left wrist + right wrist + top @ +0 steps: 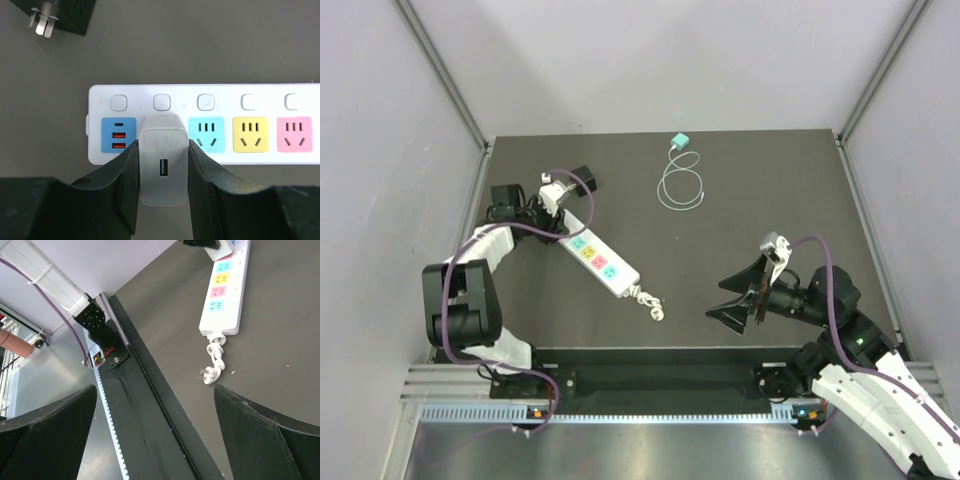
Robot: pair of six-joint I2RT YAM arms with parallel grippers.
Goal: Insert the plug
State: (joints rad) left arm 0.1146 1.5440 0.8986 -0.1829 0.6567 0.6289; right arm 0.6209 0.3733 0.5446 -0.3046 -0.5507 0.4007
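At the centre of the left wrist view, the left hand (pixel 162 145) is pinching the white plug (pixel 162 172) against the power strip (pixel 260 97), a detail the overhead view is hiding; lower right there, the right hand (pixel 732 297) is hanging spread above the worktop (pixel 770 190).

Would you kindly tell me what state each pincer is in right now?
Left pincer: closed on the white charger, at the power strip.
Right pincer: open, holding nothing.
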